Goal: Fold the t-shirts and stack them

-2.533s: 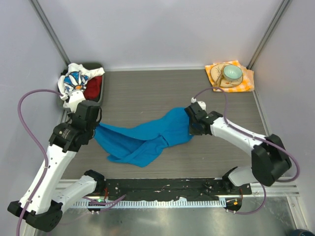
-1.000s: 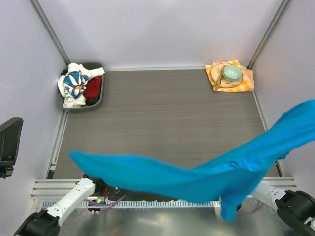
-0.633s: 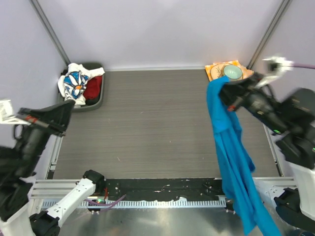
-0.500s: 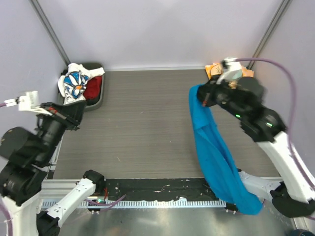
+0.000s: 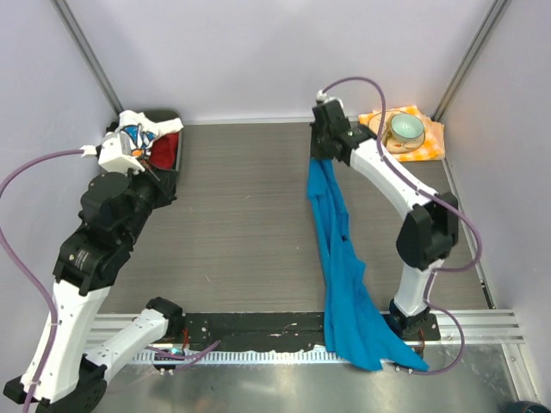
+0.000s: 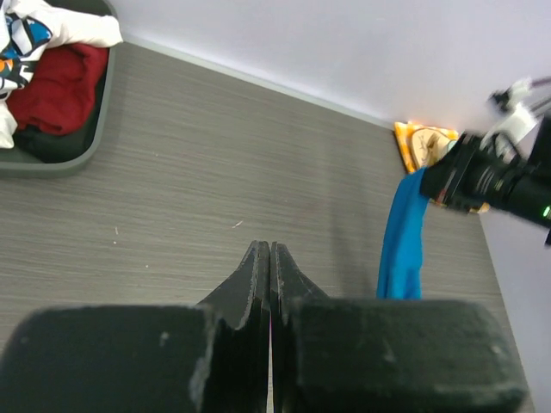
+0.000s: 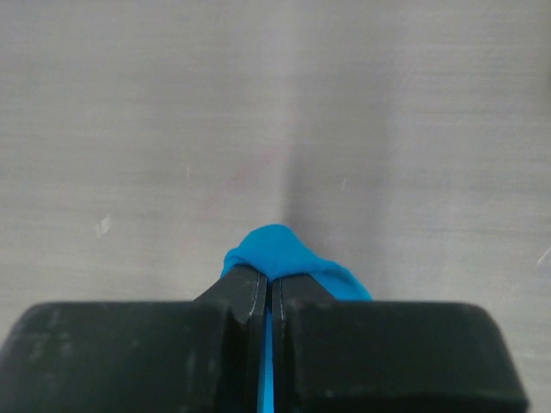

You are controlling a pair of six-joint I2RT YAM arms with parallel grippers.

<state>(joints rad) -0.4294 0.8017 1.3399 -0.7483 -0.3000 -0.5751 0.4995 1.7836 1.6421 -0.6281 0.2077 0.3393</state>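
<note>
Limply, the blue t-shirt [image 5: 334, 249] hangs from the right hand [image 7: 269, 286].

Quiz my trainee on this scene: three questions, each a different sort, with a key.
1. Fill in: the daisy-print t-shirt and the red t-shirt lie in a dark ___ at the table's far left corner.
2. What does the right tool grip? A: the blue t-shirt. B: the red t-shirt. C: nothing.
3. True or false: the left tool holds a corner of the blue t-shirt.

Key:
1. tray
2. A
3. False. It is shut on nothing, well away from the cloth.
</note>
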